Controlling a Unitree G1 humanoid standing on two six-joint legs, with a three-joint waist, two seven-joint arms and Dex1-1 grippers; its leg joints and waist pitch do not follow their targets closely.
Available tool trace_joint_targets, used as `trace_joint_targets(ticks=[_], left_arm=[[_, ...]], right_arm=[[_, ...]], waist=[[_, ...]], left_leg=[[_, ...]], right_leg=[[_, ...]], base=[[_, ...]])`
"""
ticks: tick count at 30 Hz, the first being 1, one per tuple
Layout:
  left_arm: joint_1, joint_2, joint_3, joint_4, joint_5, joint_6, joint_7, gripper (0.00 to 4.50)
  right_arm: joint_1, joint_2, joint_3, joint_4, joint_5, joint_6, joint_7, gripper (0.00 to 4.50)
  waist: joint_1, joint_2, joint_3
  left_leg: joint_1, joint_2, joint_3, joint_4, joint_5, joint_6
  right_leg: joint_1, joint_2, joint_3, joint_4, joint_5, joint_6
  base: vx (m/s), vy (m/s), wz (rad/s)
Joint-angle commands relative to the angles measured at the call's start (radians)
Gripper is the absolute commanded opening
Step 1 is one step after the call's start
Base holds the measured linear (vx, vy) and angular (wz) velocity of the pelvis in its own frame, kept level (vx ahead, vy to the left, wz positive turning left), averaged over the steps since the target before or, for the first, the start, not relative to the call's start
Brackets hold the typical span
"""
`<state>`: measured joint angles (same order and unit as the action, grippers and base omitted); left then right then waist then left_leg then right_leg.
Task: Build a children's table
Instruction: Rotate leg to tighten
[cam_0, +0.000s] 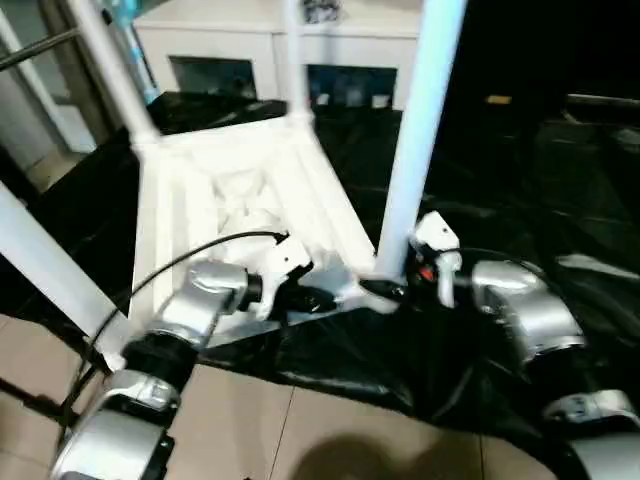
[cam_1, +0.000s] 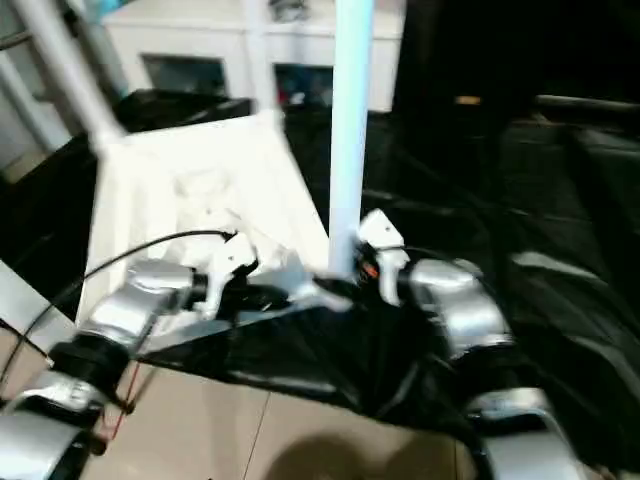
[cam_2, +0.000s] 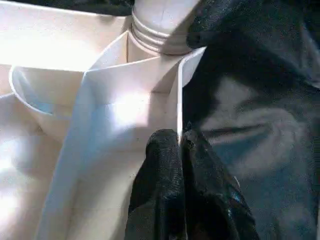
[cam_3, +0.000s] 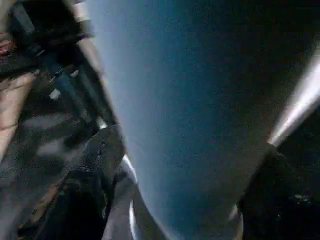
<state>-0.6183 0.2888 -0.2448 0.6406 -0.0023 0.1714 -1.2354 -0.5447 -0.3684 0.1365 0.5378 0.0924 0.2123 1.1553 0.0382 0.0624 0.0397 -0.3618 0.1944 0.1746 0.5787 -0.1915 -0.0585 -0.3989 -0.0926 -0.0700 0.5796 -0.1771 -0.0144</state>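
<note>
The white tabletop (cam_0: 235, 190) lies upside down on a black sheet, its ribbed underside facing up. White legs stand in its corner sockets: two at the far corners (cam_0: 112, 65) (cam_0: 293, 55), one at the near left (cam_0: 50, 265) and one at the near right (cam_0: 420, 130). My left gripper (cam_0: 325, 299) is shut on the tabletop's thin rim wall (cam_2: 178, 100), just beside the near right socket. My right gripper (cam_0: 385, 290) is shut on the base of the near right leg (cam_3: 190, 110), one black finger (cam_3: 100, 155) on each side of it.
A black sheet (cam_0: 520, 160) covers the work table under the tabletop and to the right. Tiled floor (cam_0: 300, 430) lies in front. A white cabinet with glass-fronted compartments (cam_0: 260, 45) stands behind. A black cable (cam_0: 170, 265) arcs from my left wrist over the tabletop.
</note>
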Motion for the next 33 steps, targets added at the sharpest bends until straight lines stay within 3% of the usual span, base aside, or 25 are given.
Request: trace_joint_targets(ticks=[1, 2, 4, 5, 7, 10, 15, 18, 21, 25, 26, 28, 29, 30, 33], left_arm=[[-0.006, 0.0, -0.028, -0.029, -0.009, 0.0, -0.043, 0.0], [-0.008, 0.014, -0.025, -0.03, -0.011, -0.001, -0.062, 0.0], [-0.008, 0.022, -0.025, -0.03, -0.013, -0.001, -0.074, 0.0], [-0.009, 0.033, -0.026, -0.032, -0.018, 0.0, -0.091, 0.0], [-0.01, 0.042, -0.026, -0.033, -0.023, 0.001, -0.103, 0.0], [-0.014, 0.045, -0.023, -0.029, -0.026, 0.001, -0.108, 0.0], [-0.011, 0.044, -0.016, -0.03, -0.029, 0.0, -0.104, 0.0], [-0.014, 0.021, 0.004, -0.011, -0.028, 0.004, -0.039, 0.0], [-0.017, -0.006, 0.026, 0.004, -0.035, 0.011, 0.022, 0.0], [-0.018, -0.048, 0.044, 0.012, -0.032, 0.015, 0.108, 0.0], [-0.019, -0.075, 0.047, 0.019, -0.025, 0.018, 0.157, 0.0], [-0.02, -0.089, 0.048, 0.022, -0.021, 0.02, 0.183, 0.0], [-0.026, -0.13, 0.056, 0.033, -0.01, 0.029, 0.263, 0.0], [-0.028, -0.141, 0.058, 0.036, -0.006, 0.029, 0.29, 0.0], [-0.037, -0.193, 0.065, 0.048, 0.007, 0.028, 0.387, 0.0]], right_arm=[[0.032, 0.005, 0.068, 0.007, -0.001, 0.033, 0.075, 3.0], [0.034, -0.016, 0.077, -0.009, 0.005, 0.039, 0.115, 2.87], [0.035, -0.027, 0.087, -0.015, 0.0, 0.04, 0.127, 2.7], [0.037, -0.041, 0.103, -0.025, -0.006, 0.036, 0.141, 2.58], [0.041, -0.05, 0.114, -0.037, -0.008, 0.038, 0.153, 2.52], [0.04, -0.046, 0.11, -0.043, -0.002, 0.045, 0.159, 2.49], [0.051, -0.038, 0.117, -0.064, 0.008, 0.061, 0.166, 2.49], [0.071, -0.009, 0.1, -0.063, 0.02, 0.07, 0.107, 2.49], [0.088, 0.036, 0.071, -0.047, 0.023, 0.083, 0.017, 2.49], [0.1, 0.121, 0.045, 0.022, -0.015, 0.061, -0.172, 2.48], [0.1, 0.174, 0.031, 0.062, -0.026, 0.053, -0.271, 2.48], [0.099, 0.202, 0.025, 0.082, -0.032, 0.05, -0.324, 2.48], [0.084, 0.266, 0.013, 0.131, -0.047, 0.05, -0.448, 2.48], [0.077, 0.283, 0.008, 0.145, -0.055, 0.049, -0.488, 2.48], [0.032, 0.354, -0.011, 0.212, -0.083, 0.046, -0.646, 2.48]], waist=[[0.002, -0.012, -0.075], [0.006, -0.012, -0.077], [0.011, -0.01, -0.07], [0.013, -0.009, -0.069], [0.014, -0.009, -0.062], [0.014, -0.01, -0.059], [0.014, -0.012, -0.061], [0.014, -0.007, -0.063], [0.012, -0.009, -0.057], [-0.001, -0.008, -0.048], [-0.017, -0.009, -0.043], [-0.028, -0.009, -0.04], [-0.032, -0.013, -0.039], [-0.044, -0.011, -0.035], [-0.064, -0.007, -0.032]], left_leg=[[0.002, 0.027, 0.001, -0.044, -0.04, 0.157], [-0.002, 0.028, 0.001, -0.039, 0.001, 0.179], [-0.002, 0.03, 0.001, -0.041, -0.028, 0.188], [0.0, 0.032, 0.001, -0.042, -0.046, 0.18], [0.003, 0.035, 0.001, -0.051, -0.125, 0.132], [0.007, 0.035, 0.001, -0.057, -0.182, 0.087], [0.003, 0.032, 0.001, -0.054, -0.158, 0.08], [0.002, 0.031, 0.001, -0.051, -0.144, 0.086], [0.002, 0.03, 0.001, -0.056, -0.184, 0.068], [0.009, 0.025, -0.004, -0.065, -0.285, 0.018], [0.008, 0.021, -0.009, -0.07, -0.328, 0.004], [0.014, 0.017, -0.012, -0.069, -0.366, -0.002], [0.015, 0.017, -0.015, -0.069, -0.375, -0.002], [0.018, 0.013, -0.015, -0.068, -0.399, -0.004], [0.024, 0.008, -0.026, -0.066, -0.458, -0.012]], right_leg=[[0.061, -0.045, 0.035, -0.029, 0.079, -0.309], [0.059, -0.045, 0.034, -0.022, 0.131, -0.319], [0.055, -0.044, 0.03, -0.028, 0.072, -0.314], [0.055, -0.046, 0.03, -0.031, 0.041, -0.311], [0.053, -0.045, 0.031, -0.041, -0.074, -0.293], [0.052, -0.045, 0.035, -0.047, -0.143, -0.273], [0.054, -0.046, 0.037, -0.044, -0.129, -0.266], [0.054, -0.045, 0.036, -0.043, -0.11, -0.268], [0.051, -0.044, 0.035, -0.051, -0.171, -0.255], [0.044, -0.049, 0.035, -0.072, -0.38, -0.195], [0.043, -0.047, 0.032, -0.081, -0.459, -0.164], [0.036, -0.048, 0.03, -0.093, -0.548, -0.13], [0.034, -0.048, 0.03, -0.094, -0.566, -0.121], [0.026, -0.046, 0.027, -0.102, -0.615, -0.105], [0.02, -0.046, 0.008, -0.118, -0.709, -0.057]], base=[[0.0, 0.0, 0.0], [0.0, 0.0, 0.0], [0.0, 0.0, 0.0], [0.0, 0.0, 0.0], [0.0, 0.0, 0.0], [0.0, 0.0, 0.0], [0.0, 0.0, 0.0], [0.0, 0.0, 0.0], [0.0, 0.0, 0.0], [0.0, 0.0, 0.0], [0.0, 0.0, 0.0], [0.0, 0.0, 0.0], [0.0, 0.0, 0.0], [0.0, 0.0, 0.0], [0.0, 0.0, 0.0]])
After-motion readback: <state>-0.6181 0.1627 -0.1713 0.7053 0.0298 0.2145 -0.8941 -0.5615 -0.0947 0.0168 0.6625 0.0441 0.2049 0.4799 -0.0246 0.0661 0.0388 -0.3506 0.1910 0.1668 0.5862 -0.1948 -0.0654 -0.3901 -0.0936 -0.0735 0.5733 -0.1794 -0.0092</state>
